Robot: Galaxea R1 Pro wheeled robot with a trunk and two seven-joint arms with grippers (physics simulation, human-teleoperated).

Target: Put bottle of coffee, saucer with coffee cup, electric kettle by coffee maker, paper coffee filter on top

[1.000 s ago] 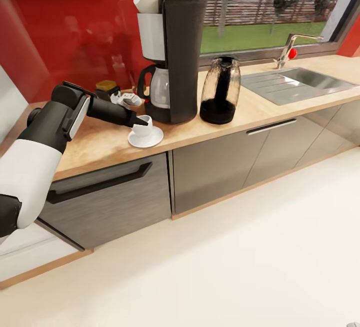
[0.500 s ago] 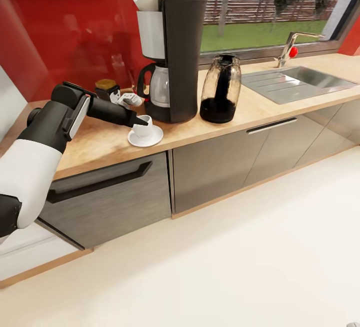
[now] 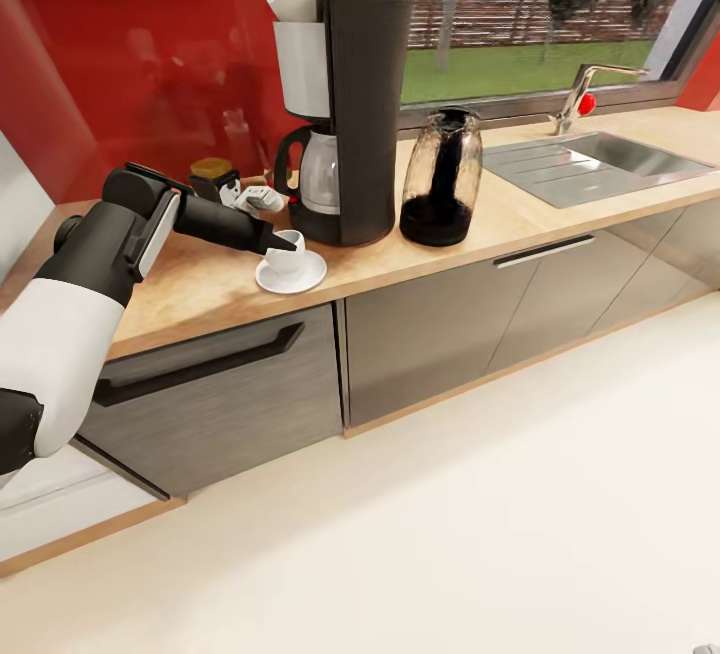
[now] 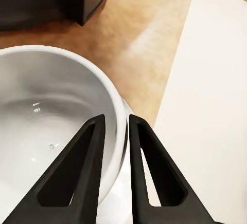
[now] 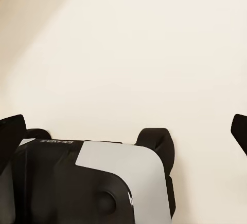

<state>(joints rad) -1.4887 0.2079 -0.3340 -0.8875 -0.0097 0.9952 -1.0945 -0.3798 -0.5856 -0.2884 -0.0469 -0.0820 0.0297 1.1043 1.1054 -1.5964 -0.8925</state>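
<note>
- Against 1.0 s ago: whole head view sits slightly lower; tall dark grey coffee maker [image 3: 350,104] and rounded smoky-glass electric kettle [image 3: 441,179] shifted together. Camera motion.
- No change in the last 0.5 s.

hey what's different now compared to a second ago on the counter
Almost nothing. The view shifted slightly early on, which is the camera moving. The left gripper still pinches the cup's rim, with the cup on the saucer beside the coffee maker. The kettle and coffee jar stayed put.
</note>
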